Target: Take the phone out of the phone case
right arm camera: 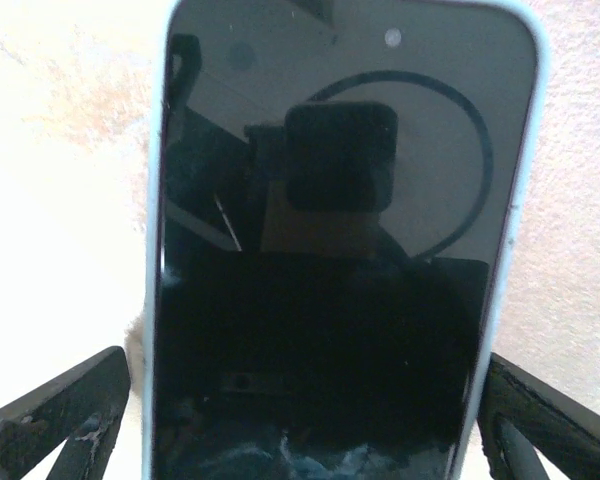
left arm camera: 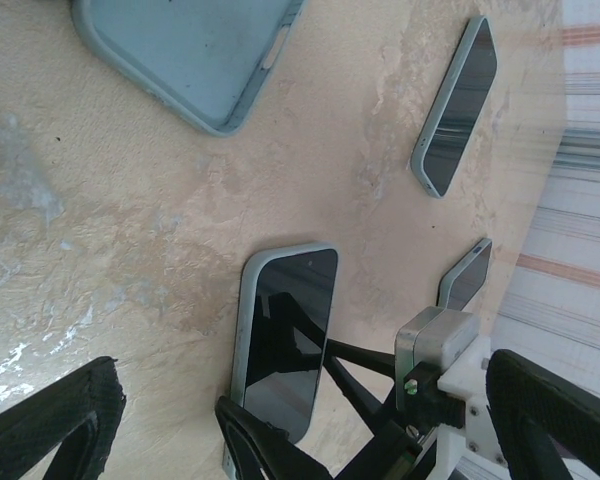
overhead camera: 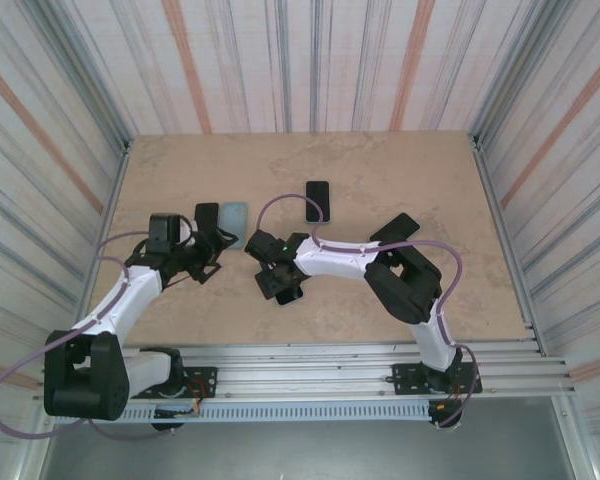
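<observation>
Right claw (overhead camera: 282, 283): lowered over the phone with one finger at each long edge. I cannot tell whether the fingers (right arm camera: 55, 425) press the edges or stand just off them.
Phone (right arm camera: 330, 250): lies flat and screen-up on the table (overhead camera: 380, 170), directly between the right claw's fingers. Its dark glass mirrors the wrist above it.
Phone case (right arm camera: 155, 250): pale blue and on the phone. Its rim shows along both long sides and around the end pointing away from the right claw.
Left claw (overhead camera: 216, 248): spread wide and grasping nothing. Its fingers (left arm camera: 55, 425) are apart from everything on the table, and it faces across toward the right claw.
Empty case (left arm camera: 180, 50): a light blue shell lying hollow side up, near the left claw and off to one side of it, not touching it.
Second phone (left arm camera: 458, 105): dark-screened and lying flat, well apart from the right claw on the far side from the left claw.
Third phone (left arm camera: 465, 275): also past the right claw as seen from the left claw, with its lower end hidden behind the right wrist.
</observation>
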{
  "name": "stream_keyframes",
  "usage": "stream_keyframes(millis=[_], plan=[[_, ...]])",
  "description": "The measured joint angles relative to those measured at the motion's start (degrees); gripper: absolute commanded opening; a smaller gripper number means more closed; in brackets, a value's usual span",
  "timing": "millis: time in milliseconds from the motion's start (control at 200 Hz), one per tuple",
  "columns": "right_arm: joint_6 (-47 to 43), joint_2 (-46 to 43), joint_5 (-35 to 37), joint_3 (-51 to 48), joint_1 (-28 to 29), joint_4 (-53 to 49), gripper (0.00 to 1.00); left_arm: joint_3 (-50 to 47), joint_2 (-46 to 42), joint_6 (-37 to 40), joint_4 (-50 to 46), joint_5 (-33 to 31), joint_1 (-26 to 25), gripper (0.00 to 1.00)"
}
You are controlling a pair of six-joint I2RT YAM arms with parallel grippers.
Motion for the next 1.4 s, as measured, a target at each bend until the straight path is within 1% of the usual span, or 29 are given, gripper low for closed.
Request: stream_keyframes(millis=[110, 266, 371, 561, 651, 696, 927, 987, 1077, 1208, 1398], plan=[[-0.22, 0.09, 0.61, 0.33, 0.11, -1.14, 0.87, -1.01, 0.0, -0.02, 0.52, 0.0, 0.0, 0.97], [-0.33, 0.26, 0.83, 0.52, 0.31, -1.44, 0.79, -1.68, 0.02, -0.22, 1.2, 0.0, 0.0, 0.97], [-0.26, 0.28, 0.94, 0.52, 0.33, -1.49, 0.76, -1.75, 0.02, -0.22, 1.44, 0.0, 0.0, 0.96], [0.13, -0.2, -0.42, -0.24, -0.42, -0.5, 0.61, -1.75, 0.09, -0.22, 2.34, 0.5, 0.0, 0.95], [0.33, -1.2, -1.81, -1.55, -1.14, 0.94, 0.48, -1.75, 0.37, -0.2, 2.91, 1.01, 0.0, 0.94], [0.33, -1.73, -2.29, -2.36, -1.51, 1.79, 0.45, -1.75, 0.76, -0.2, 3.17, 1.11, 0.0, 0.93], [1.05, -5.49, -3.65, -7.63, -4.13, 6.69, 0.43, -1.07, 3.06, -0.11, 5.7, 2.4, -1.73, 0.86], [1.75, -7.21, -4.55, -9.57, -5.09, 8.63, 0.43, -0.13, 3.82, 0.09, 6.47, 2.4, -2.62, 0.83], [3.02, -10.08, -7.32, -12.09, -6.64, 12.28, 0.43, 2.01, 5.05, 0.74, 7.5, 2.43, -4.07, 0.81], [4.11, -12.85, -10.43, -12.48, -8.24, 16.83, 0.43, 5.55, 7.67, 1.92, 8.39, 2.4, -5.68, 0.75], [4.92, -15.89, -13.79, -12.48, -8.5, 21.92, 0.43, 11.39, 11.74, 4.37, 8.04, 2.32, -8.13, 0.69]])
